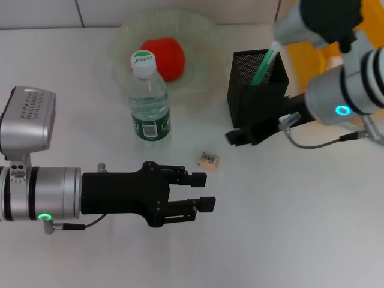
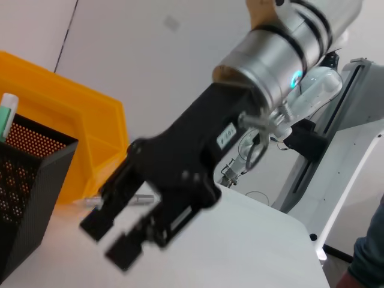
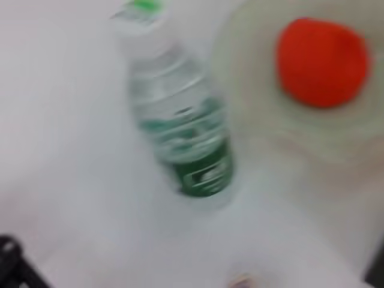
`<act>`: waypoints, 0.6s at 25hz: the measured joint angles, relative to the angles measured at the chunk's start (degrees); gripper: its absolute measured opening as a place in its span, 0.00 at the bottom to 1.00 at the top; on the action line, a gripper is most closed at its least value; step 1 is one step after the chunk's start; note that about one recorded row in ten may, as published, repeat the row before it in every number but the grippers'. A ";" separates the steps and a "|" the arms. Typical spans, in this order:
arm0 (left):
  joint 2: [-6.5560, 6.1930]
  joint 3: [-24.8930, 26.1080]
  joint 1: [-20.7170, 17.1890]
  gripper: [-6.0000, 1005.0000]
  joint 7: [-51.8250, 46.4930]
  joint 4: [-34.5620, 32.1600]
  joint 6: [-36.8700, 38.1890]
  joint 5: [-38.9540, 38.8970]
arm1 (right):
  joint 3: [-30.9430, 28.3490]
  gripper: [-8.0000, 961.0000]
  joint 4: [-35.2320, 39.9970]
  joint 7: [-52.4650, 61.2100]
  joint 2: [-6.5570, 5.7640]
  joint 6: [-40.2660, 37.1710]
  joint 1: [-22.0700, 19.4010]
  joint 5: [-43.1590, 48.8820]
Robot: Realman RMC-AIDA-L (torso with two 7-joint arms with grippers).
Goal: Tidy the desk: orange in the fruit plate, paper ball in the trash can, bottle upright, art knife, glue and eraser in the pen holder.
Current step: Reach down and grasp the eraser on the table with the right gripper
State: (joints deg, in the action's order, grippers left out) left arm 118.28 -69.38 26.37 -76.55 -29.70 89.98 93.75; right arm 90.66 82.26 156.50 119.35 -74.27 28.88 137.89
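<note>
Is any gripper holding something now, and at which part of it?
Nothing is held. The left gripper is open and empty near the eraser; the right gripper beside the pen holder is empty too.

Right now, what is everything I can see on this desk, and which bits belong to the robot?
Orange: one, red-orange, lying in the bowl.
Bowl: one, pale green glass, at the back of the desk.
Bottle: one, clear with a green label and white cap, upright in front of the bowl.
Eraser: one, tan, flat on the desk between the bottle and the pen holder.
Pen holder: one, black mesh, right of the bowl, with a green-tipped stick in it.
Bin: one, yellow, behind the pen holder.
Left gripper: black, open, low over the desk near the eraser.
Right gripper: black, open, beside the pen holder's base.
</note>
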 joint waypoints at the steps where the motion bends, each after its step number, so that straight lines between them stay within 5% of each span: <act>1: -0.03 0.05 -0.01 0.55 0.00 0.00 0.26 0.00 | 0.03 0.31 -1.87 -2.00 0.00 -0.22 1.13 -1.13; 8: -0.17 0.17 -0.95 0.55 0.00 -0.16 1.33 -0.20 | 0.31 0.57 -12.22 -13.24 0.24 2.15 6.32 -4.57; 15: -0.04 0.29 -1.27 0.55 -0.03 -0.02 1.42 -0.31 | 1.65 0.57 -20.26 -20.18 0.21 6.71 9.92 -6.92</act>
State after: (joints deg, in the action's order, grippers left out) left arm 118.24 -69.09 25.10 -76.58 -29.73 91.40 93.44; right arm 92.31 62.00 136.31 119.56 -67.56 38.81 130.97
